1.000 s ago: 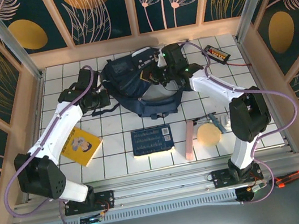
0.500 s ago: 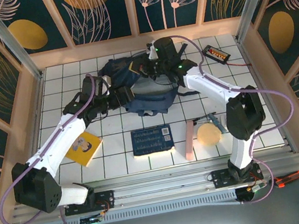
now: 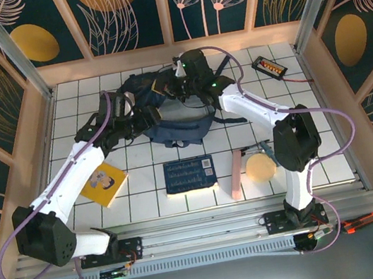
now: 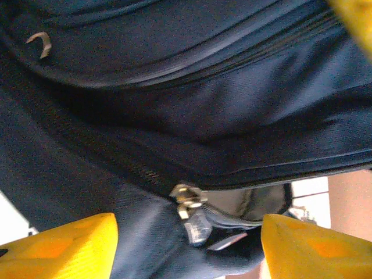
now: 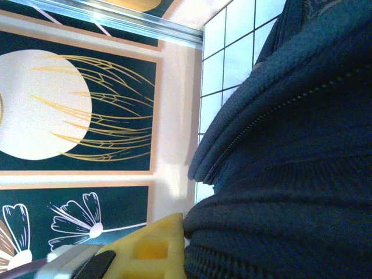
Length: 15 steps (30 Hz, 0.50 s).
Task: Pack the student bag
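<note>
A yellow picture book point(image 3: 100, 182) lies toward the left edge of the white tiled table point(image 3: 145, 193). A flat navy printed book point(image 3: 190, 174), a pink bar point(image 3: 236, 173) and a round beige disc point(image 3: 260, 168) lie along its near edge.

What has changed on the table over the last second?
The right arm, jaws shut on the student bag, pulled its top leftward, bunching it. The left arm swung right up to the bag, jaws apart with a zipper pull between them. The yellow book and navy book stayed put.
</note>
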### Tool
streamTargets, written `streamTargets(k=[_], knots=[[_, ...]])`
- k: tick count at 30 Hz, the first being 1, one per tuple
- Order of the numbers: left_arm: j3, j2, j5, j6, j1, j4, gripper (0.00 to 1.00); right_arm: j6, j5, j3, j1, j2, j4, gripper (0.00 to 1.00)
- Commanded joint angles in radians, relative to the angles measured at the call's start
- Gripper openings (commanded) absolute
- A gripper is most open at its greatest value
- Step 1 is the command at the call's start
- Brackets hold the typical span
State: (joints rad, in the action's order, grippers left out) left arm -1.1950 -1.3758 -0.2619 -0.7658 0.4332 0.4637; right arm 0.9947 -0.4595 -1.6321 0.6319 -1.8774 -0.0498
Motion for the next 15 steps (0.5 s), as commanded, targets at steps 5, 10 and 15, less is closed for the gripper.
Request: streamTargets(k=[5,10,15], knots=[[-0.073,-0.026,-0.081,-0.037,0.002,0.026,0.63,0.004,0.01,-0.061,0.03,0.0,0.098,0.0],[-0.055,-0.033,-0.071,-0.028,0.002,0.061,0.63,0.004,0.013,-0.074,0.031,-0.006,0.094,0.0],[-0.01,-0.018,-0.058,-0.045,0.002,0.047,0.64,0.0,0.012,-0.089,0.03,-0.011,0.085,0.0]])
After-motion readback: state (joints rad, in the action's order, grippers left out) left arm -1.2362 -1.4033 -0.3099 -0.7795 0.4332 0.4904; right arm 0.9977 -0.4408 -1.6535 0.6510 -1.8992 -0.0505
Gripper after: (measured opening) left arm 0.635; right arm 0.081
